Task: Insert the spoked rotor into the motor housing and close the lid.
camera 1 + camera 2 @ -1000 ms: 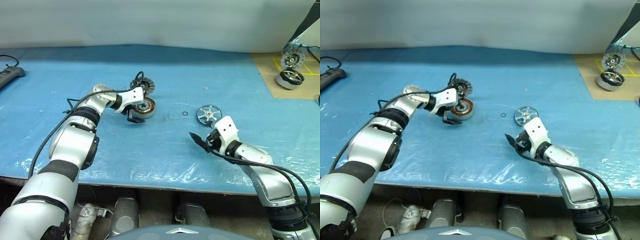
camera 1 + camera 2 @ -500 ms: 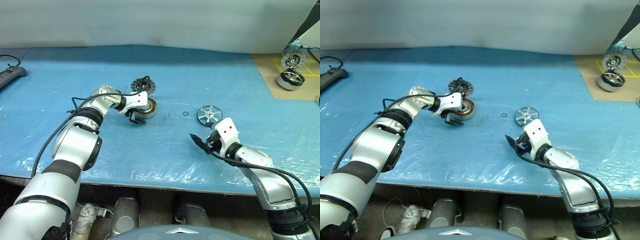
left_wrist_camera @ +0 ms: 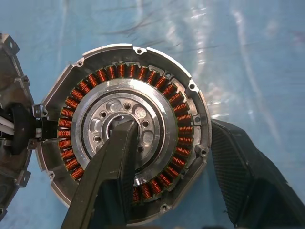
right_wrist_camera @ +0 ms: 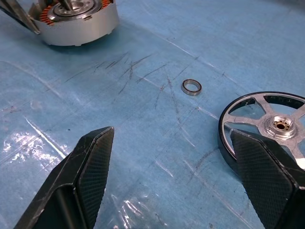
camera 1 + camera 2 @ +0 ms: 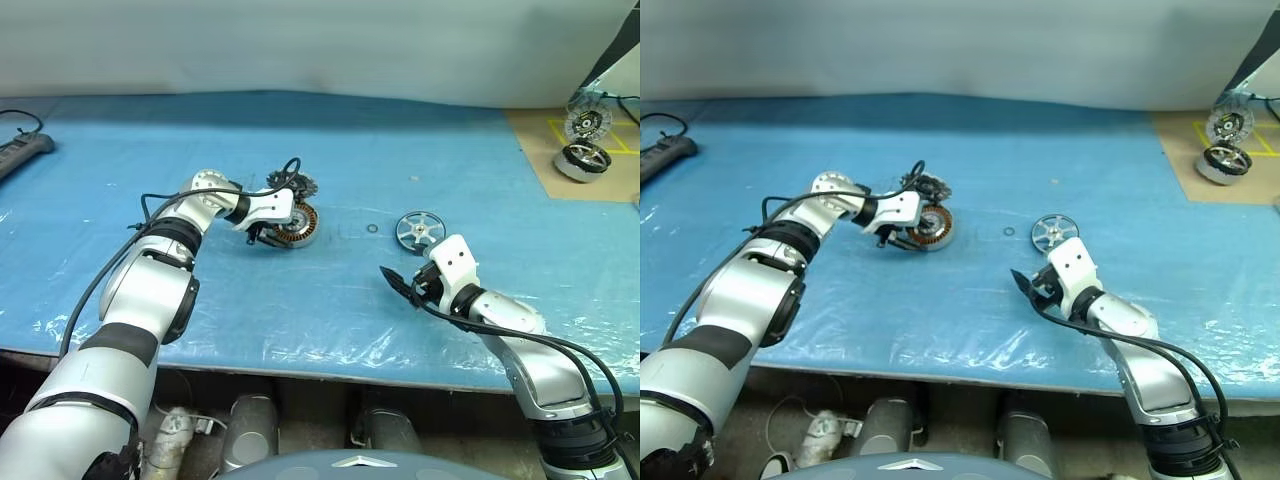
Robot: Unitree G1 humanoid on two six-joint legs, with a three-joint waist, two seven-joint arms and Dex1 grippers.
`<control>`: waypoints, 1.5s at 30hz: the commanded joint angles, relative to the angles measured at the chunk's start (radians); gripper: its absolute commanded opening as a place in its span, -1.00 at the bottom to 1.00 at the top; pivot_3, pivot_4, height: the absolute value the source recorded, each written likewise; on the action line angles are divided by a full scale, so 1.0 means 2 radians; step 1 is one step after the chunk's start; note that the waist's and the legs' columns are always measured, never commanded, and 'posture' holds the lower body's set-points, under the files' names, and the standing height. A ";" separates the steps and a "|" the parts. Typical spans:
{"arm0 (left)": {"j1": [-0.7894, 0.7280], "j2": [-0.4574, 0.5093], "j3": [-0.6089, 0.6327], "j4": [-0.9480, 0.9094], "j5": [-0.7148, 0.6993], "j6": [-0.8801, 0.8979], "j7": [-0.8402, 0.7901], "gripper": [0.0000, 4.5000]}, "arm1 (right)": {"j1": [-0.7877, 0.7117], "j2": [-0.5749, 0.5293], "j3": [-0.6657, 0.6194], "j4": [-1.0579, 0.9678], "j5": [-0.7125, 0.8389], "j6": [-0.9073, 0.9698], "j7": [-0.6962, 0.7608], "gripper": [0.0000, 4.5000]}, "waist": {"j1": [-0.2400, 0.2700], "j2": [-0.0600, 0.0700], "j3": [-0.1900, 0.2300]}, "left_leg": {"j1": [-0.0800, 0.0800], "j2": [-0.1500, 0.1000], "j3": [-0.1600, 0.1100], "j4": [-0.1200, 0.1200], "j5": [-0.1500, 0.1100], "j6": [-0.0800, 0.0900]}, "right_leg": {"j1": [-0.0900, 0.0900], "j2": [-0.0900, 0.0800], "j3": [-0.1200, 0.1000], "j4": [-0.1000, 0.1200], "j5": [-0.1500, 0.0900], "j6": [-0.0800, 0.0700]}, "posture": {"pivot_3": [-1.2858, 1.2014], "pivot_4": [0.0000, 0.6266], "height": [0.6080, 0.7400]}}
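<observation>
The motor housing [image 5: 298, 225], a silver can with copper windings, lies left of the blue mat's centre. Its lid [image 5: 298, 186] stands up behind it. My left gripper [image 5: 272, 235] straddles the housing wall [image 3: 190, 95]: one finger [image 3: 119, 152] is in the central bore and the other [image 3: 238, 162] is against the outside of the rim. The spoked rotor [image 5: 418, 228], a dark ring with silver spokes, lies flat to the right. Just short of the rotor [image 4: 267, 129], my right gripper [image 4: 171, 133] hangs open over the mat with nothing between its fingers.
A small metal ring [image 5: 371, 228] lies loose between housing and rotor. A second motor [image 5: 580, 158] sits on a tan board [image 5: 540, 150] at the back right. A power strip [image 5: 20, 150] lies at the far left. The table's front edge [image 5: 300, 370] is near.
The left gripper's fingers have drawn together on the housing wall. The housing has shifted slightly right and nearer, and its lid has turned more edge-on. The right arm has stayed still.
</observation>
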 commanded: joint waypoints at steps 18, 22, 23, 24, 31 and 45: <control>0.149 -0.013 -0.052 -0.284 -0.049 0.198 -0.128 -0.09 | 0.016 -0.001 -0.007 -0.027 0.005 0.010 0.004 0.84 | 0.009 0.001 -0.001 | 0.004 0.000 0.001 -0.004 0.000 0.000 | 0.003 -0.001 0.000 -0.002 0.000 0.000 | 0.03 -0.52 1.00; 0.155 -0.013 -0.049 -0.305 -0.056 0.228 -0.104 -0.09 | 0.018 0.001 -0.005 -0.028 0.006 0.011 0.005 0.84 | 0.009 0.002 -0.001 | 0.005 0.000 0.001 -0.005 0.000 0.000 | 0.003 -0.001 0.000 -0.002 -0.001 0.000 | 0.03 -0.52 1.00; 0.155 -0.013 -0.048 -0.301 -0.054 0.222 -0.089 -0.09 | 0.018 0.002 -0.005 -0.028 0.006 0.011 0.006 0.84 | 0.009 0.002 -0.001 | 0.005 -0.001 0.001 -0.006 0.000 0.000 | 0.003 -0.001 0.000 -0.002 -0.001 0.000 | 0.03 -0.52 1.00; 0.154 -0.014 -0.048 -0.297 -0.052 0.217 -0.080 0.06 | 0.018 0.002 -0.004 -0.028 0.006 0.010 0.005 0.84 | 0.009 0.003 -0.002 | 0.005 -0.001 0.001 -0.006 0.000 0.000 | 0.003 -0.001 0.000 -0.002 -0.001 0.000 | 0.03 -0.52 1.00; 0.161 -0.007 -0.035 -0.334 -0.103 0.227 -0.106 0.76 | 0.014 0.011 -0.009 -0.027 0.011 0.008 0.005 0.84 | 0.008 0.003 -0.002 | 0.005 -0.001 0.001 -0.006 0.000 0.000 | 0.003 -0.001 0.001 -0.002 -0.002 0.001 | 0.03 -0.52 1.00; 0.229 0.119 -0.025 -0.496 -0.287 0.336 -0.129 0.76 | -0.013 0.004 -0.015 -0.046 0.031 0.021 0.025 0.84 | -0.005 0.003 -0.002 | -0.003 0.000 0.001 -0.006 0.001 -0.002 | -0.006 0.000 0.000 0.000 -0.002 0.000 | 0.03 -0.52 1.00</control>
